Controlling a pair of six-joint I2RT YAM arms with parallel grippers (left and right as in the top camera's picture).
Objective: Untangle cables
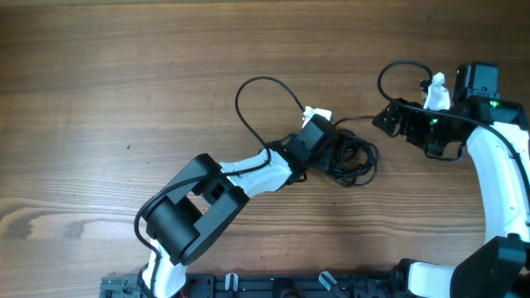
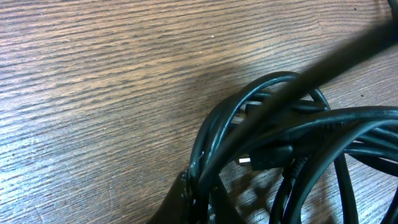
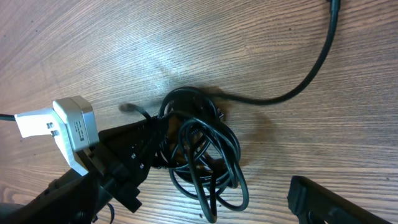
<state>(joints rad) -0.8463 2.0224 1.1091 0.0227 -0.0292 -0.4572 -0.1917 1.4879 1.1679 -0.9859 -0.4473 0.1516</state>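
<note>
Left claw (image 1: pixel 327 149) is buried in the near edge of the cable bundle (image 1: pixel 356 161) mid-counter (image 1: pixel 99 83) — one finger (image 2: pixel 179 200) against the loops, can't tell if it's clamped. One strand (image 1: pixel 356 121) runs right beneath the right claw (image 1: pixel 387 121), which is open. Step looks like a handover — next: left lifts the bundle, right closes on it, watching for cinching

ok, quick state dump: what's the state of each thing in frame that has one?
cable bundle: tangled coil, lying on the table.
trailing strand: runs out of the coil across the table.
plug: unplugged, buried among the strands.
left gripper: looks shut on the cable bundle's edge.
right gripper: open; only one finger shows in its wrist view.
</note>
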